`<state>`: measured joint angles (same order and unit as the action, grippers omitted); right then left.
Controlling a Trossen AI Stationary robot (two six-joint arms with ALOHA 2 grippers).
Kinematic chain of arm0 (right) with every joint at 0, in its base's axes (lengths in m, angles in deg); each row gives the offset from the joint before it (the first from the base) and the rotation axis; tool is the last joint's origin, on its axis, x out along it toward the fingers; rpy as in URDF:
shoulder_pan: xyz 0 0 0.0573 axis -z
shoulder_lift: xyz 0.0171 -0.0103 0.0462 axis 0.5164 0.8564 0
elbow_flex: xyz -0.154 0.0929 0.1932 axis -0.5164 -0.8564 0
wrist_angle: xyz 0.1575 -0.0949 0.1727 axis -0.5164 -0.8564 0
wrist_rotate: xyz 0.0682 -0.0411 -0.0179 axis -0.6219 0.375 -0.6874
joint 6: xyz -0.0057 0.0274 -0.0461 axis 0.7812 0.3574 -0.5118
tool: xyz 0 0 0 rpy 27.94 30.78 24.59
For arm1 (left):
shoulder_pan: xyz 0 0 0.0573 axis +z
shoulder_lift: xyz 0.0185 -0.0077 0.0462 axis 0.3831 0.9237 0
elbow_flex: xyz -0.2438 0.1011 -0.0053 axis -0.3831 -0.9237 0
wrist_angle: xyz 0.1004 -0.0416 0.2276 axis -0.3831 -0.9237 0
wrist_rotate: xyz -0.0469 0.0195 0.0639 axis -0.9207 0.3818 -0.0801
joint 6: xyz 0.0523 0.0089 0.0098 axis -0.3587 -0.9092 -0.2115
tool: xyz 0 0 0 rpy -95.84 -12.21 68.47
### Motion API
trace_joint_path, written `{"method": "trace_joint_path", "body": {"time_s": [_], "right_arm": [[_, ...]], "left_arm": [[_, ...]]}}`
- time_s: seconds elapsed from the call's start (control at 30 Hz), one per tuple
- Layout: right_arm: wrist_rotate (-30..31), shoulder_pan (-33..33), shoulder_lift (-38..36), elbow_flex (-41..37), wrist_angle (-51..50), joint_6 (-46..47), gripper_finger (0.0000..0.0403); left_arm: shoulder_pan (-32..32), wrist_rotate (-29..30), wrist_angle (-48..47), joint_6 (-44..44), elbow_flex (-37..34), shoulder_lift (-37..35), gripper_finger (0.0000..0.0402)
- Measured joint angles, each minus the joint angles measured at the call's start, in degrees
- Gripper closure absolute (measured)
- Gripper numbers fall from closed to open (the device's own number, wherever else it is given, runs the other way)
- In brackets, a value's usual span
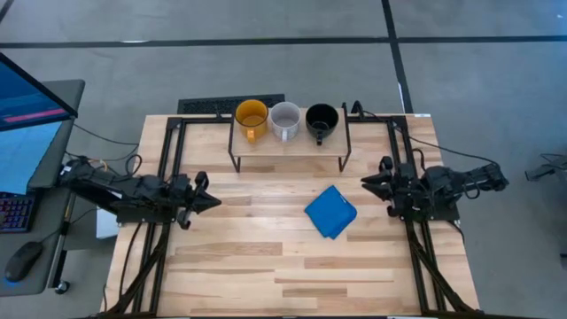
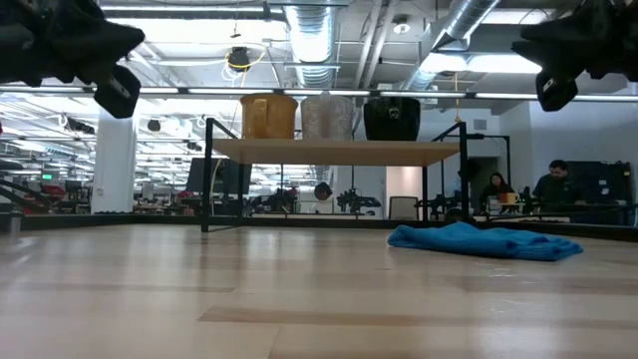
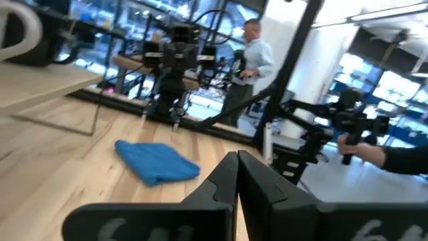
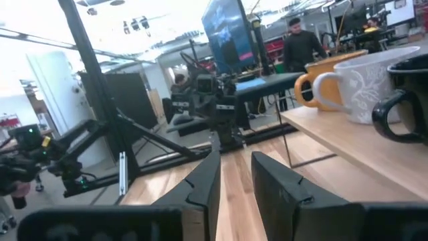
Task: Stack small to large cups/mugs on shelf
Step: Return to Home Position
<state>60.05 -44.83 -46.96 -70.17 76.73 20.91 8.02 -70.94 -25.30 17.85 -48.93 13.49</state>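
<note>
Three mugs stand upright in a row on the shelf's light wood board (image 1: pixel 288 146) at the table's far middle: a yellow-orange mug (image 1: pixel 251 116) on the left, a white mug (image 1: pixel 284 120) in the middle, and a black mug (image 1: pixel 322 120) on the right. None is stacked. My left gripper (image 1: pixel 213 200) hovers over the table's left side, shut and empty. My right gripper (image 1: pixel 366 183) hovers over the right side, near the shelf's right end, with a narrow gap between its fingers (image 4: pixel 235 161), and is empty. The mugs also show in the right wrist view (image 4: pixel 364 80).
A crumpled blue cloth (image 1: pixel 330 212) lies on the tabletop, in front of the shelf and right of the middle. Black frame rails run along both table sides. A monitor and keyboard stand beyond the left edge. People show in the room behind.
</note>
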Motion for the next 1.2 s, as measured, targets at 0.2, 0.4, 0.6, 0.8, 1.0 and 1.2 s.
{"method": "trace_joint_path", "body": {"time_s": [0.2,0.4,0.6,0.8,1.0,1.2], "right_arm": [[0.00,0.00,-0.04,-1.53,2.60,0.00,0.0296],[0.05,0.00,0.00,-1.53,2.36,-0.46,0.0296],[0.17,0.32,0.00,-1.53,2.39,-1.92,0.0296],[0.17,3.29,0.00,-1.53,2.33,-3.08,0.0296],[-0.55,6.54,0.00,-1.53,2.28,-3.46,0.0296],[-3.17,8.55,0.00,-1.52,1.66,-3.07,0.0296]], "left_arm": [[2.61,0.47,-1.63,-3.68,-0.03,-0.02,0.0401],[8.97,-0.78,-3.37,-4.69,-0.07,-0.02,0.0401],[17.95,-8.79,-4.48,-4.99,-0.12,0.00,0.0401],[26.30,-15.22,-6.28,-5.86,-0.16,-0.02,0.0401],[33.46,-21.65,-7.56,-5.38,-0.21,-0.02,0.0401],[38.76,-26.71,-7.77,-4.11,-0.23,-0.02,0.0401]]}}
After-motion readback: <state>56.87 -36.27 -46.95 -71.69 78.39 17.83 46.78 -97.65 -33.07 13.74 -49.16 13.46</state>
